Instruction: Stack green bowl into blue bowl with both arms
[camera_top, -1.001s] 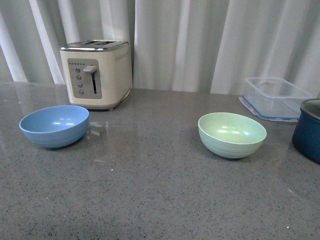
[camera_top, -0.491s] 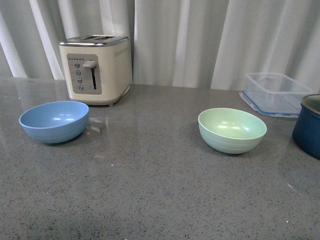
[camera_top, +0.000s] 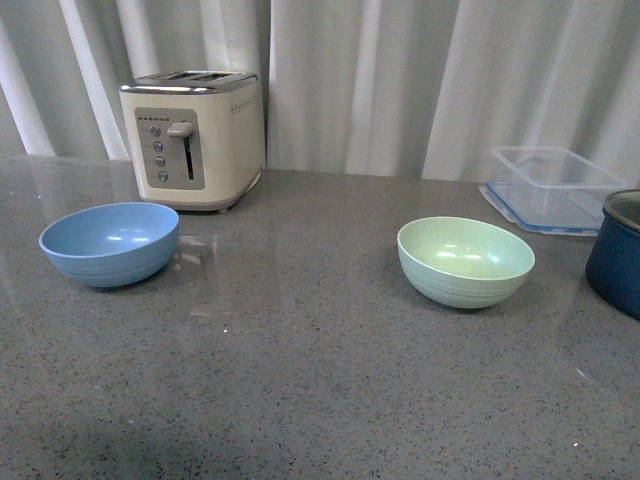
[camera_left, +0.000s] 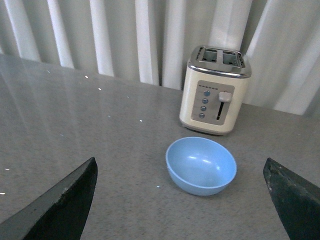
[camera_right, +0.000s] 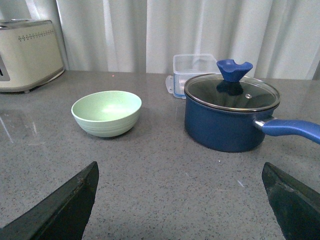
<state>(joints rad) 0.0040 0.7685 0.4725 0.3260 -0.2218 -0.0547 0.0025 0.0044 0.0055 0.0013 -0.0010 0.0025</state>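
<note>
The green bowl (camera_top: 465, 260) stands upright on the grey counter, right of centre in the front view; the right wrist view shows the green bowl (camera_right: 106, 113) too. The blue bowl (camera_top: 110, 243) stands upright at the left, in front of the toaster, and the left wrist view has the blue bowl (camera_left: 200, 165) ahead of my left gripper (camera_left: 180, 197). That gripper is open, its fingers (camera_left: 65, 202) wide apart and well short of the bowl. My right gripper (camera_right: 180, 200) is open over bare counter, short of the green bowl. Neither arm appears in the front view.
A cream toaster (camera_top: 194, 139) stands at the back left, just behind the blue bowl. A dark blue lidded pot (camera_right: 231, 117) sits right of the green bowl, its handle (camera_right: 290, 130) pointing right. A clear container (camera_top: 551, 189) is behind it. White curtains close the back.
The front view has shifted a little, so everything sits slightly higher in the picture than it first did. The bowls have not moved on the counter.
</note>
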